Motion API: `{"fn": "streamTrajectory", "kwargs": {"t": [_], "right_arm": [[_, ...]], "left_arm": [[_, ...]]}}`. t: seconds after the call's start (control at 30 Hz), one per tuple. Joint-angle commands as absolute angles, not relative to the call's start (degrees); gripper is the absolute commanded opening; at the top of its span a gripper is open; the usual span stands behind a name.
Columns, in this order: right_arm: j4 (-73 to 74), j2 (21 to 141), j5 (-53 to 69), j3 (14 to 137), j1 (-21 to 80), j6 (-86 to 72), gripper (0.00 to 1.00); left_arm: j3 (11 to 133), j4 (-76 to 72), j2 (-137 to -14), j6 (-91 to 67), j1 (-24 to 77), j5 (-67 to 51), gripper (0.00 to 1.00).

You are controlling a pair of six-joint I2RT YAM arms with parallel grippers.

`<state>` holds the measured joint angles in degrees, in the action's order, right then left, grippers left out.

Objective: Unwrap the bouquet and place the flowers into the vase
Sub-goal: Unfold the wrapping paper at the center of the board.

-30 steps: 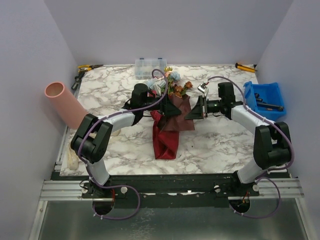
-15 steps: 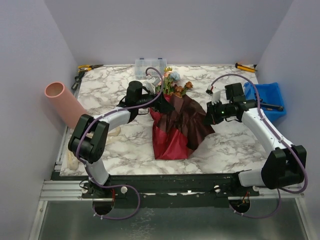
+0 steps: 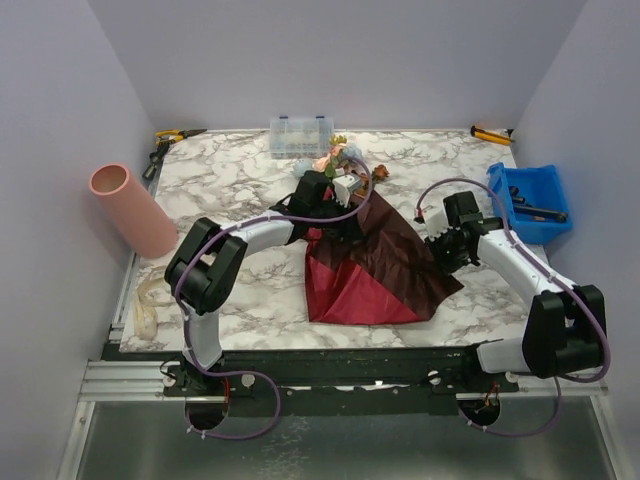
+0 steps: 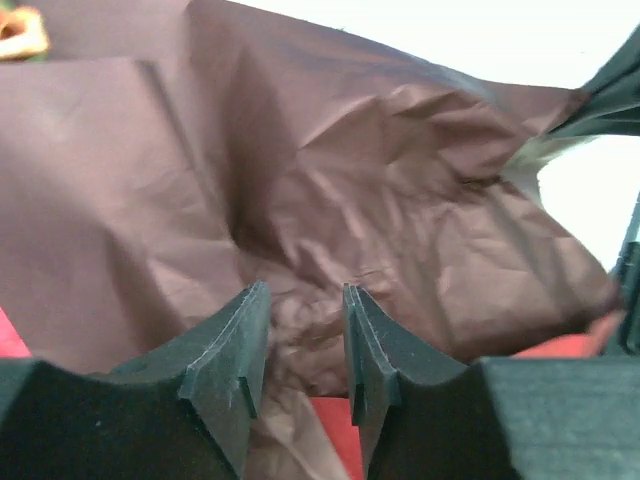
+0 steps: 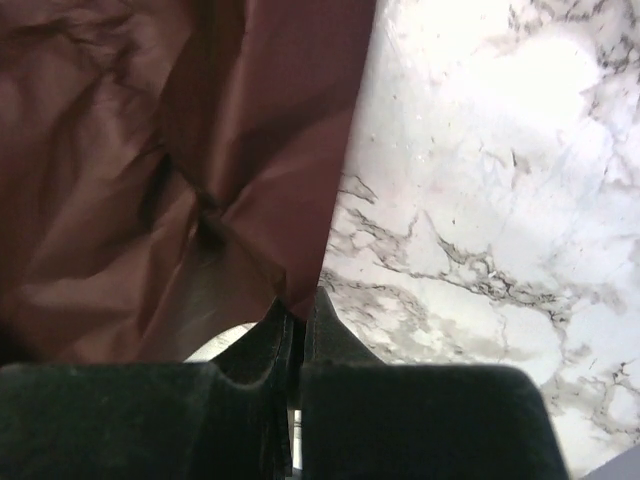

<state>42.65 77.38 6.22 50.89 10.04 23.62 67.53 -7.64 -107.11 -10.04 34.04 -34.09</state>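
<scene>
Pinching maroon sheet point(image 3: 385, 265), right jaws; left jaws part-open; tools point(image 3: 533, 207) in blue bin point(image 3: 500, 192).

We are holding our left gripper point(image 4: 303, 300) close to the crumpled maroon sheet point(image 4: 330, 170), its fingers slightly parted. The sheet is filling nearly everything, its red side peeking out below and an orange flower point(image 4: 20, 30) showing top left.

Lab test cell: plain walls point(image 3: 340, 60), marble tabletop point(image 3: 440, 160), alu rail point(image 3: 130, 378).
</scene>
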Motion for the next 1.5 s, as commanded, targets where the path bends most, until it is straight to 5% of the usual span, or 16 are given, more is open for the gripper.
{"fn": "streamTrajectory", "kwargs": {"t": [0.0,0.2,0.3,0.53,0.63,0.9,1.13,1.47], "right_arm": [[40.24,81.12,-1.37,48.7,9.62,26.37,0.01],[39.01,85.09,-1.85,47.07,8.44,27.0,0.01],[38.87,85.84,-2.26,46.8,7.93,27.65,0.09],[42.38,83.77,4.61,56.36,7.73,24.69,0.64],[43.19,82.79,10.34,63.22,7.66,22.73,0.74],[40.58,89.41,30.99,68.85,7.76,15.45,0.71],[32.58,96.5,32.12,68.06,7.88,12.42,0.61],[31.09,104.81,32.01,68.28,7.84,13.3,0.59]], "left_arm": [[69.39,-1.0,-112.0,-5.32,33.55,-25.78,0.36],[69.69,1.36,-116.12,-2.97,33.53,-22.88,0.31],[69.88,1.53,-117.26,-2.55,33.52,-21.75,0.29],[74.14,1.11,-120.34,-1.77,33.48,-25.47,0.29],[77.74,1.08,-122.32,-1.11,33.46,-26.63,0.29],[81.72,4.13,-121.35,-1.36,33.4,-31.56,0.31],[79.9,7.45,-111.11,-6.28,33.31,-35.23,0.58],[80.49,11.47,-105.61,-3.14,30.44,-26.2,0.76]]}}
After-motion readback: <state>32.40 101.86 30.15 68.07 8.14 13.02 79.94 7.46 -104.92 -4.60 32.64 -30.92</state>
